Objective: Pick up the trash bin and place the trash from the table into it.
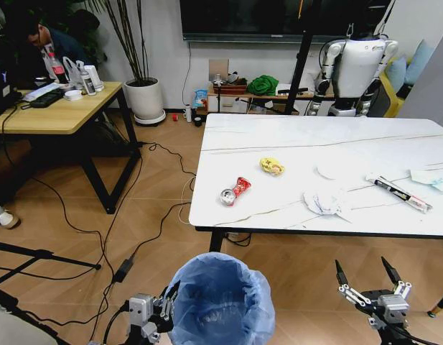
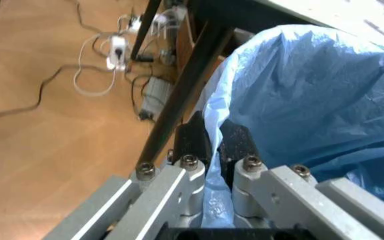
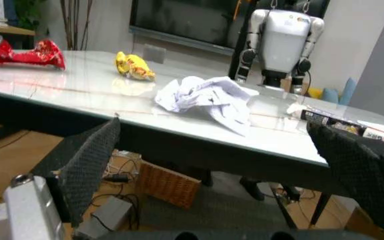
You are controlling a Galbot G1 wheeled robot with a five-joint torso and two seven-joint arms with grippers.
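The left end effector (image 2: 209, 142) is clenched on the blue liner of the trash bin (image 1: 220, 298). The right end effector (image 1: 368, 274) hangs released below the worktop (image 1: 293, 144).

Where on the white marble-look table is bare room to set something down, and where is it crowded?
Free: the table's far strip and the left end beside the crushed red-silver can. Crowded: the near right, around the crumpled white paper, long thin wrapper and pale-blue tissue.
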